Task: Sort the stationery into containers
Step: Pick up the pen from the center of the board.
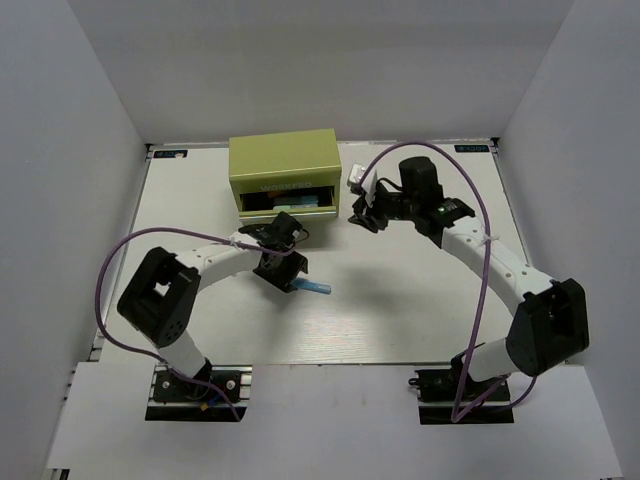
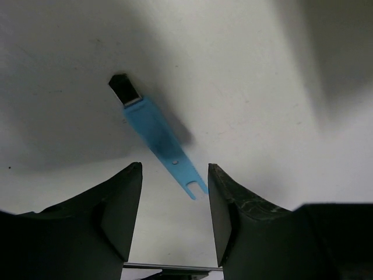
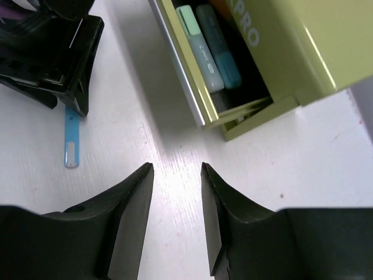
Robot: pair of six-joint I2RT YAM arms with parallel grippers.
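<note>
Both arms are built of white, tube-like links joined by chunky black housings. The left arm (image 1: 212,257) and the right arm (image 1: 503,268) each rise from a black plate (image 1: 195,388) at the near edge of the table (image 1: 400,320). A purple cable (image 1: 104,285) loops alongside each arm. The right arm bears a small green mark (image 1: 443,210) toward the table's far side. The left gripper (image 2: 175,169) and the right gripper (image 3: 176,166) have thick, dark, wedge-shaped fingers (image 2: 119,213); one of the left gripper's fingers shows pale scratches.

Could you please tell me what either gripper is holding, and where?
Nothing: the blue utility knife lies ungripped between the left fingers; the right fingers are empty.
</note>
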